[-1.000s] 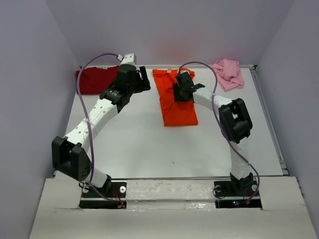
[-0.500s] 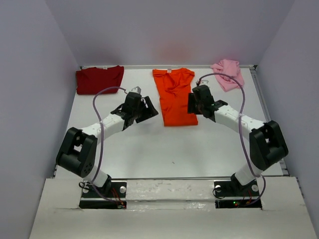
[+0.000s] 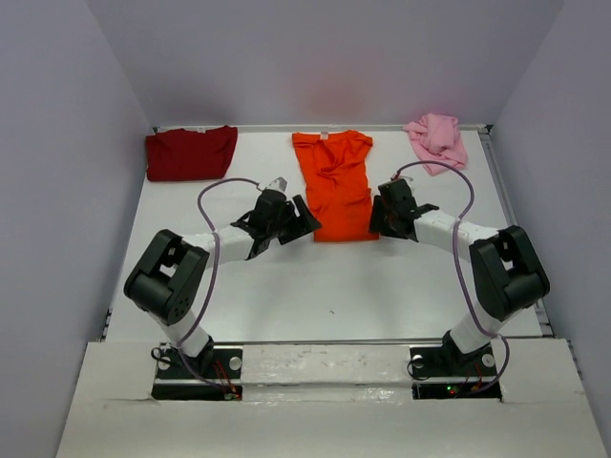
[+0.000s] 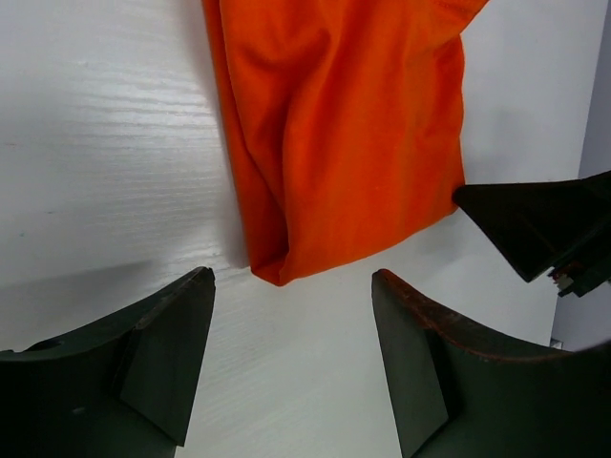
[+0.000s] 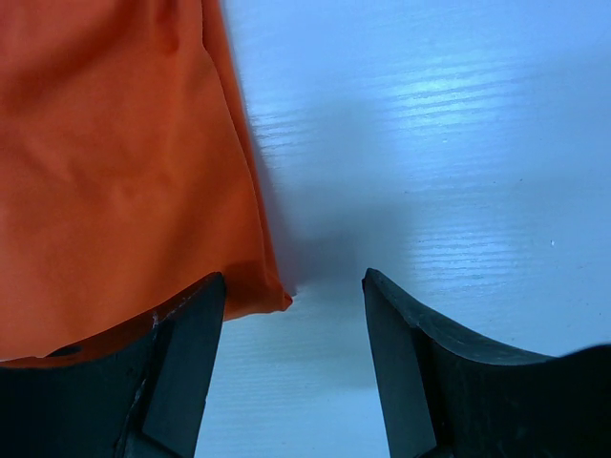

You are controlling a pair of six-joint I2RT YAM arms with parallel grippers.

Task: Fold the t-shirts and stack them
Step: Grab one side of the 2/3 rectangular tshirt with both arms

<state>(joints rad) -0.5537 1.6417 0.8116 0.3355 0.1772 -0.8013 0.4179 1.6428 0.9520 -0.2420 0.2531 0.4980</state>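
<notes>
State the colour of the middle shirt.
Bright orange shirt; left wrist view shows it best.

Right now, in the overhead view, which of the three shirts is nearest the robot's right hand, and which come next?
1. The orange shirt, in the middle, its near corner just beside the right hand.
2. The pink shirt, crumpled at the far right.
3. The dark red shirt, at the far left.

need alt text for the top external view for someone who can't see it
An orange t-shirt lies lengthwise on a white table, with the open left pincer and open right pincer at its near corners. A dark red t-shirt lies flat at the far left, a crumpled pink t-shirt at the far right.
</notes>
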